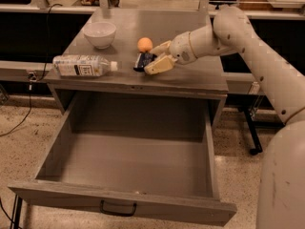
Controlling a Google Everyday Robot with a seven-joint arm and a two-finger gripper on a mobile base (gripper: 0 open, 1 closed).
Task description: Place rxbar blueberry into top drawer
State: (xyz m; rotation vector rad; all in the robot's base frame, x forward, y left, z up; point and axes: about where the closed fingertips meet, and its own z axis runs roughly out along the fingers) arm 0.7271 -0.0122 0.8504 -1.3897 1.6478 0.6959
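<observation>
The rxbar blueberry [140, 61], a small dark navy bar, is tilted up over the grey cabinet top [190, 78], just in front of the orange fruit. My gripper [149, 59] reaches in from the right at table height. Its pale fingers [158, 66] are closed on the bar's right end. The bar is being lifted off the surface. The top drawer [57, 191] is pulled fully out below, with nothing in it, and its black handle [117, 208] faces the front.
A clear water bottle [82, 65] lies on its side at the left of the top. A white bowl [99, 34] stands behind it. An orange fruit [145, 44] sits just behind the bar. Cables hang at the far left.
</observation>
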